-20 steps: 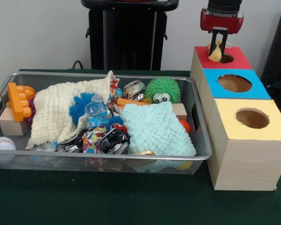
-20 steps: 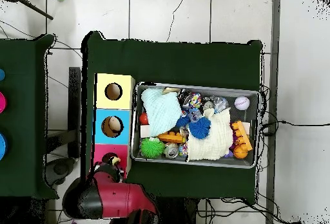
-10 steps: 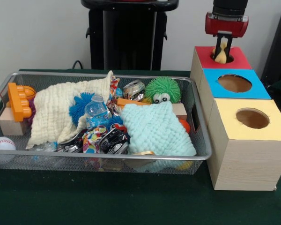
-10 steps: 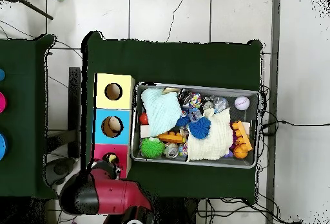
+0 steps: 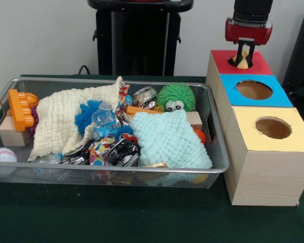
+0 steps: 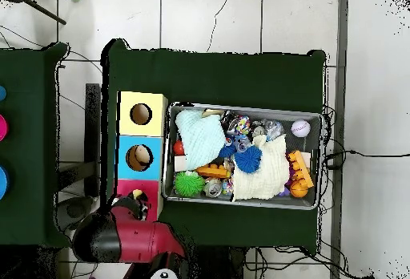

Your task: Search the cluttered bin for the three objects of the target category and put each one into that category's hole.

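My gripper hangs over the round hole in the red-topped box at the far right. Its black fingers are shut on a small pale yellow object, whose lower end reaches the hole's mouth. From above, the gripper and the red arm cover much of the red box. The wire bin holds a cream knitted cloth, a mint knitted cloth, a green spiky toy with eyes, a blue spiky ball and a small water bottle.
A blue-topped box and a yellow-topped box, each with a round hole, stand in a row with the red one beside the bin. An orange toy, a wooden block and a baseball lie at the bin's left end.
The gripper has shifted slightly right, still holding the yellow object at the mouth of the red box's hole. Nothing in the bin has moved.
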